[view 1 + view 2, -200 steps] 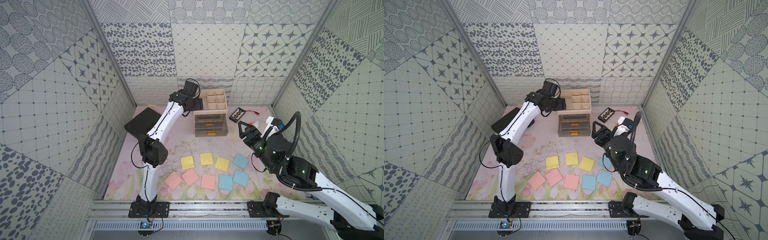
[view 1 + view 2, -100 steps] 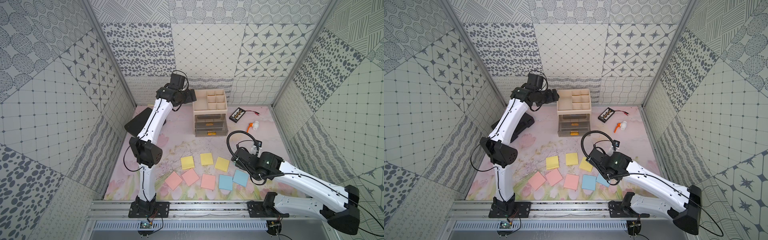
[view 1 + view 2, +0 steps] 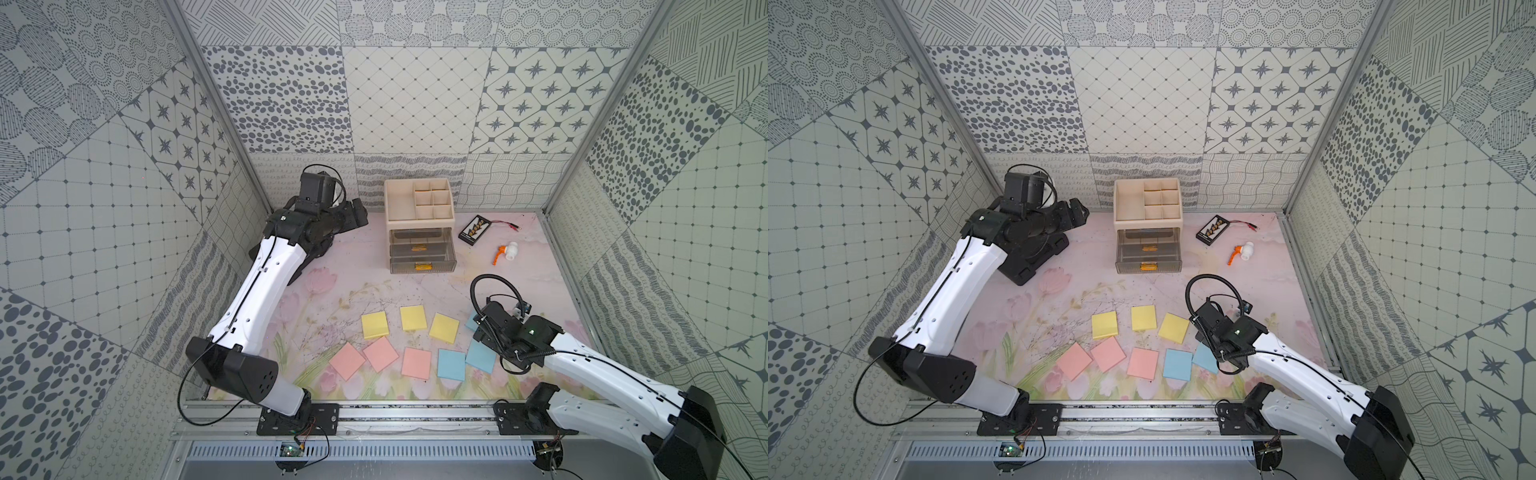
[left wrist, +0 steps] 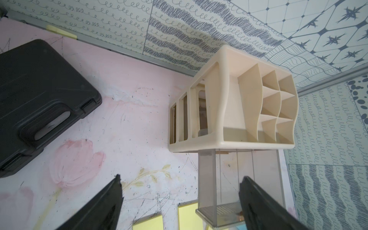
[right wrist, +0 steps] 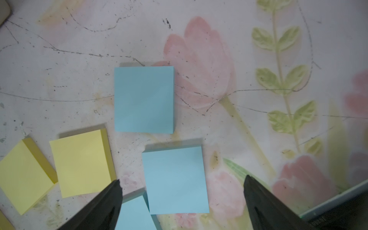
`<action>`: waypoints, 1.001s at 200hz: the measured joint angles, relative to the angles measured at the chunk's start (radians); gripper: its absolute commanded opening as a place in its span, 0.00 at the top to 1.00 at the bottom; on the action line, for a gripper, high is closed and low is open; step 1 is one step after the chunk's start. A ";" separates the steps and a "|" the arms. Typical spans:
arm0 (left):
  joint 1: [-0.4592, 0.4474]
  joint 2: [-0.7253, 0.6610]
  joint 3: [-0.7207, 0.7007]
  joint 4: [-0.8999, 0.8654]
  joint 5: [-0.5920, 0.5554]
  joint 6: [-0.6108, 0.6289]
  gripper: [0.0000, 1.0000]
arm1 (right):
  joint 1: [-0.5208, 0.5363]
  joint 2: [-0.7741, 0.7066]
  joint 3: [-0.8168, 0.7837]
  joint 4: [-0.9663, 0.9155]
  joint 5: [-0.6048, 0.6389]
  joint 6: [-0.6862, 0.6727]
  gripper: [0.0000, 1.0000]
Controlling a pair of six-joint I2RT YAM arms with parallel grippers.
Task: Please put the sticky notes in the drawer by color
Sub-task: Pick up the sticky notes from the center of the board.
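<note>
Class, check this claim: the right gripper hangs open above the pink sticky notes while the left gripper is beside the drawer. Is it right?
One slip: the right gripper hangs open above the blue sticky notes, not the pink sticky notes, as the right wrist view shows between its fingers. The left gripper is beside the drawer.

The 2 arms match: left arm (image 3: 266,286) and right arm (image 3: 611,374) wear glossy white moulded shells between chunky black joint housings. Thin black cables (image 3: 253,283) trail along each (1 small green light (image 3: 531,331) glows on the right wrist). Black base plates (image 3: 326,417) bolt to a silver rail (image 3: 415,413).
</note>
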 measured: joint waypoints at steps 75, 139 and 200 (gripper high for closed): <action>0.000 -0.161 -0.149 0.006 -0.010 0.023 0.07 | -0.212 0.228 0.064 0.230 -0.151 -0.199 0.01; 0.001 -0.175 -0.177 0.006 -0.013 0.048 0.08 | -0.266 0.346 0.113 0.269 -0.219 -0.325 0.01; 0.001 -0.177 -0.198 0.005 -0.013 0.064 0.08 | -0.280 0.365 0.116 0.250 -0.219 -0.340 0.01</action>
